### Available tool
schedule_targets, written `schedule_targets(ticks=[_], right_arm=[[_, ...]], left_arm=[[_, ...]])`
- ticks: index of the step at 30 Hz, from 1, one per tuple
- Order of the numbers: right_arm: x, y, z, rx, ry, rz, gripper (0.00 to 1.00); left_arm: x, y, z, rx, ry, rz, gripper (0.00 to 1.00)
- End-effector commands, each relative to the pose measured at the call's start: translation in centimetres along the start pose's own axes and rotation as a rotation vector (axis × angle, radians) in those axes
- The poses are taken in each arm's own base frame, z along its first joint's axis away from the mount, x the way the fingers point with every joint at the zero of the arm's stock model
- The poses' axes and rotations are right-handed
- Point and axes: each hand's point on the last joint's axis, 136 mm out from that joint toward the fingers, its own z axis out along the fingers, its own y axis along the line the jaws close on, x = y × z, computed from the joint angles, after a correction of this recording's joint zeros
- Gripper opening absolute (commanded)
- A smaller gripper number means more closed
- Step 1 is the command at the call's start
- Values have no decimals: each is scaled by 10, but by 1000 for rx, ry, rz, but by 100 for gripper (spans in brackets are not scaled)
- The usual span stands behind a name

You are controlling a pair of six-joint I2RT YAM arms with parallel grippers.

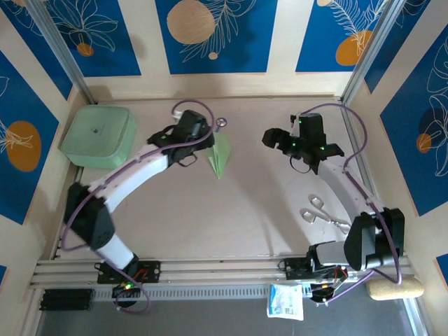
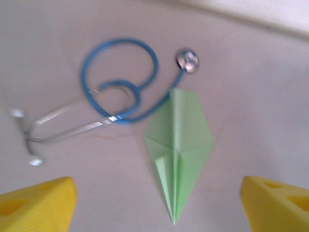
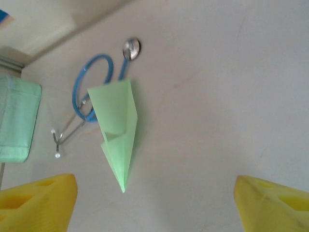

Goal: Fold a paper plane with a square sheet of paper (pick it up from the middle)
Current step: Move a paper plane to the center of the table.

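Observation:
The paper plane (image 1: 220, 155) lies on the table as a narrow pale green dart with a centre crease, its point toward the near edge. In the left wrist view the plane (image 2: 178, 145) rests flat between and beyond my wide yellow fingers (image 2: 38, 203), touching neither. My left gripper (image 1: 201, 138) hovers just left of it, open and empty. My right gripper (image 1: 274, 138) hangs open to its right, well apart. In the right wrist view the plane (image 3: 117, 130) sits left of centre, one wing slightly raised. No flat square sheet is in view.
A blue stethoscope (image 2: 118, 79) lies right behind the plane, its chest piece (image 1: 221, 122) near the plane's wide end. A mint-green box (image 1: 98, 135) stands at the back left. Scissors (image 1: 323, 213) lie by the right arm. A white packet (image 1: 285, 301) sits beyond the near rail.

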Motion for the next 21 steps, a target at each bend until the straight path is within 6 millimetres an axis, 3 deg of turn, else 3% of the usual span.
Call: schedule_targets(ticks=[1, 7, 12, 16, 21], right_arm=[[-30, 0, -26, 62, -136, -90, 89], [-38, -10, -40, 110, -220, -131, 96], [-28, -39, -37, 216, -229, -132, 96], [-20, -65, -27, 265, -227, -97, 95], [-1, -46, -2, 147, -64, -11, 94]], left_arm=[[-17, 58, -14, -121, -147, -13, 98], [0, 156, -41, -246, -297, -89, 99], [20, 206, -55, -325, -365, -34, 99], [36, 230, -56, -372, -364, -13, 99], [47, 211, -45, -232, -292, -60, 99]])
